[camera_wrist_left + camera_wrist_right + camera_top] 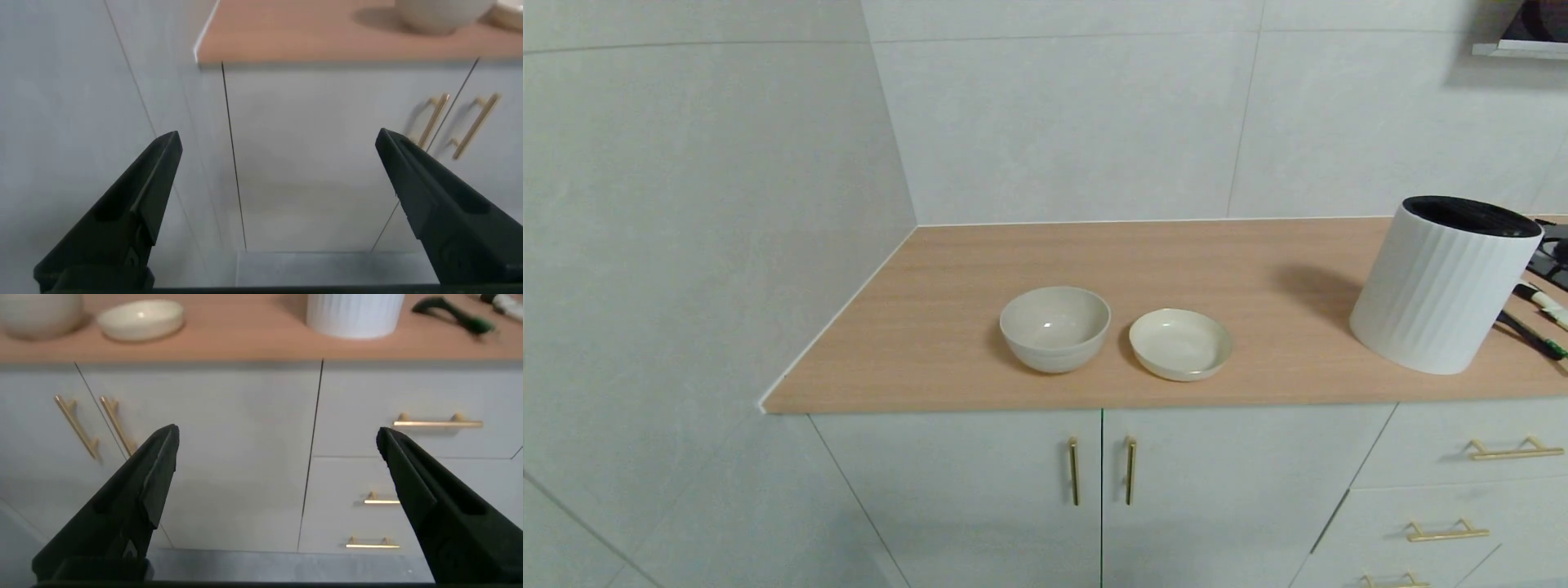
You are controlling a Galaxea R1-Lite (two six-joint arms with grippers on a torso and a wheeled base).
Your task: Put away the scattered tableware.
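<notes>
Bowl [1054, 328] and dish [1180, 344] left out, nothing grasped

Both pieces are set side by side on the countertop [947, 327], well to the left of the ribbed white canister [1441, 286], the dish being the nearer to it. They are stood upright and empty, so either could probably be lifted by its rim. The left gripper [278, 143] and right gripper [278, 437] are held below the canister's level, before the cabinet doors [980, 490], fingers spread wide with nothing between them, presumably in readiness. Utensils [1529, 333] just beyond the canister are cut off and cannot be identified; the canister's contents are hidden.
</notes>
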